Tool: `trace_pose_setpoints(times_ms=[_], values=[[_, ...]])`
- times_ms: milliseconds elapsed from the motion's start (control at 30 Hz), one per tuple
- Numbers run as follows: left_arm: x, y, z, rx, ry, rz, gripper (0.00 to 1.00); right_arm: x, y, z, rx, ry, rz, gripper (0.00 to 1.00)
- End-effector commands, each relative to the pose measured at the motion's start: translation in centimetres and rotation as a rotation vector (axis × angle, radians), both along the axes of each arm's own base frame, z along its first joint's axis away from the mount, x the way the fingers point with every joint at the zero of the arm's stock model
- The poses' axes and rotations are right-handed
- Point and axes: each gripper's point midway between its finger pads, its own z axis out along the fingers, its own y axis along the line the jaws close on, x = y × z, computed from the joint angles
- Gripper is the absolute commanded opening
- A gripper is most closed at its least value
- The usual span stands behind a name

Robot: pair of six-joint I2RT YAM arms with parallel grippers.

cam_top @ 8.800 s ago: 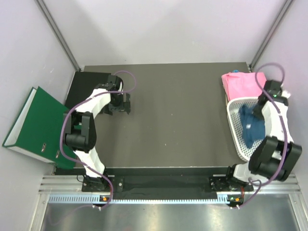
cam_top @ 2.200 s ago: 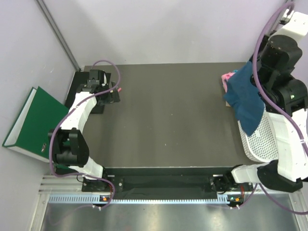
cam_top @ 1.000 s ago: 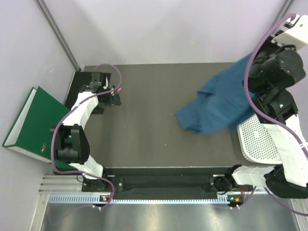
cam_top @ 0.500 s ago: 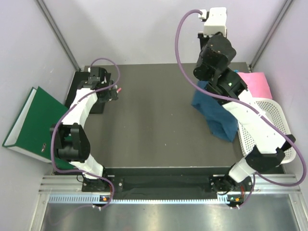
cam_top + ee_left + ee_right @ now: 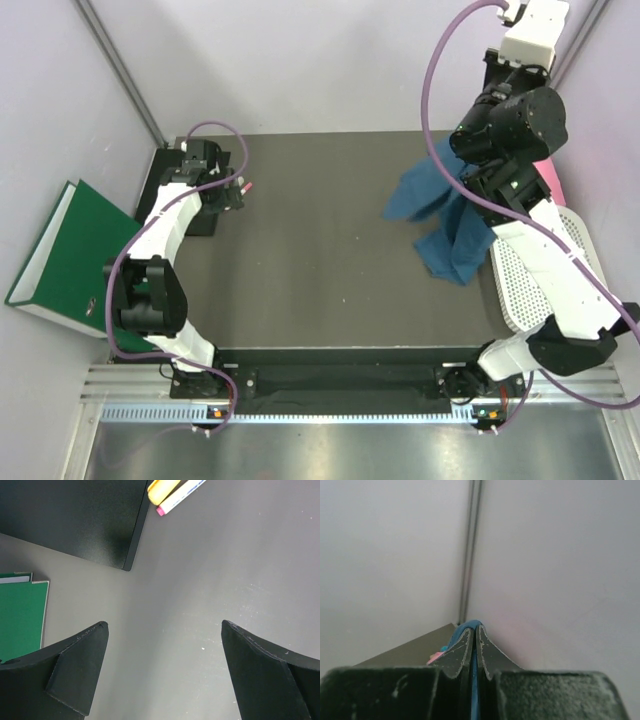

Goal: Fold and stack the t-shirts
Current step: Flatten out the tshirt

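My right gripper (image 5: pixel 468 150) is raised high over the table's back right and is shut on the dark teal-blue t-shirt (image 5: pixel 445 215). The shirt hangs bunched from it, its lower end near the table. In the right wrist view the gripper (image 5: pixel 474 628) pinches a blue fold (image 5: pixel 468 630) between shut fingers. The pink t-shirt (image 5: pixel 553 180) is mostly hidden behind the right arm at the far right edge; a small pink bit (image 5: pixel 437 656) shows in the wrist view. My left gripper (image 5: pixel 236 190) is open and empty above bare table (image 5: pixel 164 625) at the back left.
A white mesh basket (image 5: pixel 535 295) stands at the right edge. A green binder (image 5: pixel 70 260) leans off the table's left side. A black pad (image 5: pixel 75 520) and yellow and white markers (image 5: pixel 172 490) lie by the left gripper.
My right arm has swung up and further back with the teal shirt, which now flares out to the left. The pink shirt is more hidden. The left arm has barely moved.
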Motion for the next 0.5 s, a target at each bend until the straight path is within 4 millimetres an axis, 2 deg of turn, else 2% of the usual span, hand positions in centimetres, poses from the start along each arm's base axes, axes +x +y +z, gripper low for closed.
trace_pose_setpoints(times_ms=[0,67,100,133,167,200,233,267,300,333,367,433,467], values=[[0.8,0.7,2.0,0.015,-0.051,0.033,0.99,2.6,2.9,-2.2,-0.01,0.057,0.12,0.0],[0.9,0.8,2.5,0.019,-0.062,0.042,0.99,4.3,5.8,-2.1,-0.016,0.06,0.263,0.0],[0.9,1.0,2.6,0.027,-0.062,0.05,0.99,6.3,8.4,-4.6,-0.024,0.131,0.318,0.0],[0.9,1.2,2.7,0.03,-0.062,0.057,0.99,7.0,10.4,-3.9,-0.013,0.114,0.421,0.0],[0.9,1.3,2.9,0.033,-0.064,0.063,0.99,7.5,13.1,-4.4,-0.014,0.132,0.506,0.0],[1.0,1.4,3.1,0.038,-0.065,0.07,0.99,9.3,17.2,-6.8,-0.035,0.19,0.612,0.0],[0.9,1.7,3.3,0.048,-0.069,0.081,0.99,9.0,18.8,-6.1,-0.038,0.183,0.658,0.0],[0.9,1.8,3.4,0.052,-0.069,0.085,0.99,8.3,22.2,-6.5,-0.056,0.192,0.739,0.0],[0.9,2.0,3.5,0.057,-0.071,0.091,0.99,8.5,25.4,-7.6,-0.087,0.208,0.809,0.0],[0.8,2.3,3.7,0.068,-0.07,0.102,0.99,7.9,27.5,-7.2,-0.082,0.178,0.863,0.0],[0.7,2.5,3.6,0.074,-0.068,0.11,0.99,6.7,31.0,-8.2,-0.094,0.186,0.947,0.0],[0.4,3.1,3.7,0.096,-0.065,0.138,0.99,4.5,35.3,-9.3,-0.084,0.197,1.08,0.0],[0.3,3.3,3.8,0.101,-0.065,0.143,0.99,4.1,37.0,-10.6,-0.054,0.22,1.121,0.0]])
